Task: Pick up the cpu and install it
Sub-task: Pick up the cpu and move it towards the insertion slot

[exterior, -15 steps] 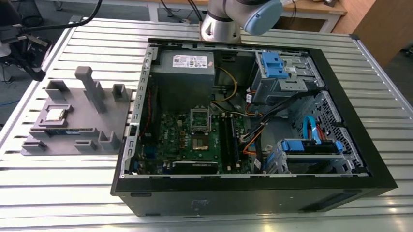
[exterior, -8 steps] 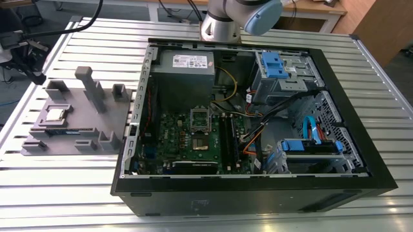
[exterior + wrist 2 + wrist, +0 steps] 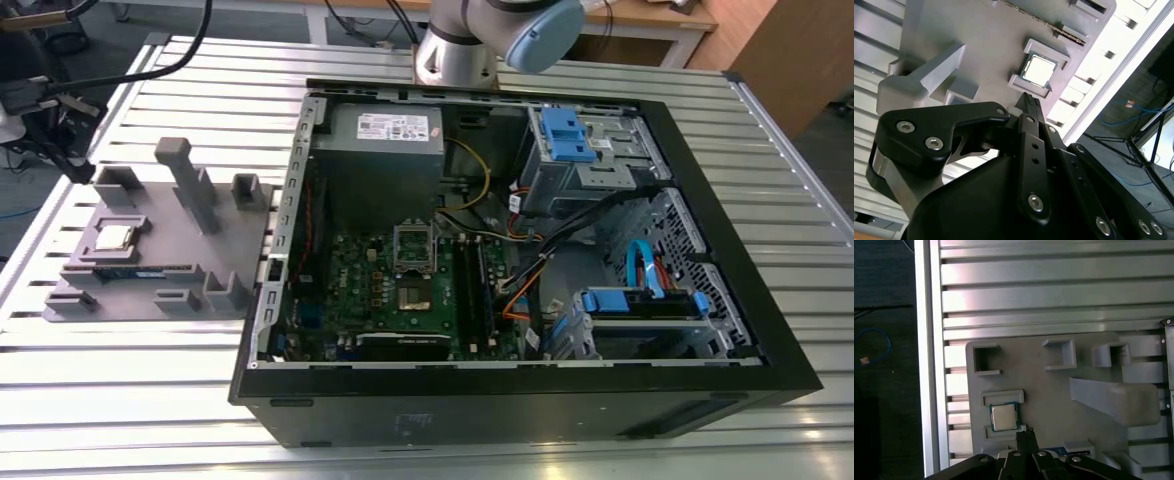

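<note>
Both wrist views: end effector (image 3: 1026, 433) near cpu (image 3: 1004, 416); exterior view: socket (image 3: 415, 293)

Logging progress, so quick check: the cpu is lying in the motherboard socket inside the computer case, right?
No. The cpu is lying in a recess of the grey fixture tray, outside the computer case and on the exterior view's left of it, as the exterior view shows.

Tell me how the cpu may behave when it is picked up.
Probably stiff and light: the cpu is a thin flat square. Its shiny metal top may be slippery. It should not roll, lying flat between ledges of the grey holder.
</note>
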Robot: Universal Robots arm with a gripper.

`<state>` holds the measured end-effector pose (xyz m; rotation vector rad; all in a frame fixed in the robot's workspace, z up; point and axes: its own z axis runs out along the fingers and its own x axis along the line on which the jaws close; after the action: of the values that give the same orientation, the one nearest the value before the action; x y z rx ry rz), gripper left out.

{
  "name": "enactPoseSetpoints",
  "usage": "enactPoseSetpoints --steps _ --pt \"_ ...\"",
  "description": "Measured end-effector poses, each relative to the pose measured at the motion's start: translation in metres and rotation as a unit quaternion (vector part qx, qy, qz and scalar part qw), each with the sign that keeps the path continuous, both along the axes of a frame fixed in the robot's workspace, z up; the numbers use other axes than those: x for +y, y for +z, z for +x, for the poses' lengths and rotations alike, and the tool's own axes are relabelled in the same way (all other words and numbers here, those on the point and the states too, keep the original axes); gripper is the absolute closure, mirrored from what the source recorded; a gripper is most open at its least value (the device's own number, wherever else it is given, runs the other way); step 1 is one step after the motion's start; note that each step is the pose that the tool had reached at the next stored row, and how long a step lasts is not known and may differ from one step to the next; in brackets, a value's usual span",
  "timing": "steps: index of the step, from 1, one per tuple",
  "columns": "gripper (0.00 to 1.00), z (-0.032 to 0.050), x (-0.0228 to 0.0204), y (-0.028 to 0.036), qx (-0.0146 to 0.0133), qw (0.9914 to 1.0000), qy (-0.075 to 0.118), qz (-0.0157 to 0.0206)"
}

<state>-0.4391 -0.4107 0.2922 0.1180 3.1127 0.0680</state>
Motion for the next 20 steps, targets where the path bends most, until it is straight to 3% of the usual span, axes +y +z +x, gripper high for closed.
enactPoseSetpoints --steps 8,20 --pt "0.89 -0.0015 -0.0035 -0.0075 0.0000 1.00000 0.000 0.0000" --pt "0.89 -0.0069 -0.0037 -0.0189 0.0001 1.00000 0.000 -0.0001"
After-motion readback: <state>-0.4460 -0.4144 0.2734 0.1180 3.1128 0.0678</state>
